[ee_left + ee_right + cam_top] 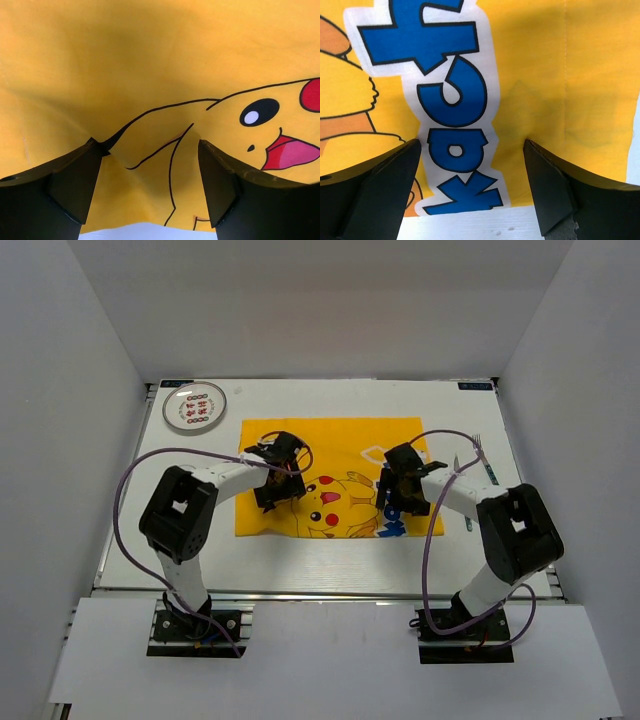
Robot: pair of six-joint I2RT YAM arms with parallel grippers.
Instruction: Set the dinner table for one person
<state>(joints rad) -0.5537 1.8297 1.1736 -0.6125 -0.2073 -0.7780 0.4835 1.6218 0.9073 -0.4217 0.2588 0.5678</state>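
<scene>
A yellow Pikachu-print cloth (330,465) lies flat in the middle of the white dinner table (300,552). My left gripper (272,495) stands open over the cloth's left half, near its front edge. In the left wrist view the left gripper (150,145) has both fingertips down on the cloth (150,60), which puckers slightly at them. My right gripper (395,502) is open over the cloth's right half. In the right wrist view the right gripper (472,145) straddles the blue lettering (455,115) by the front hem. Nothing is held between either pair of jaws.
A round plate (194,406) with a red pattern sits at the table's far left corner. A fork (480,447) and other cutlery lie along the right side, partly hidden by my right arm. White walls enclose the table on three sides.
</scene>
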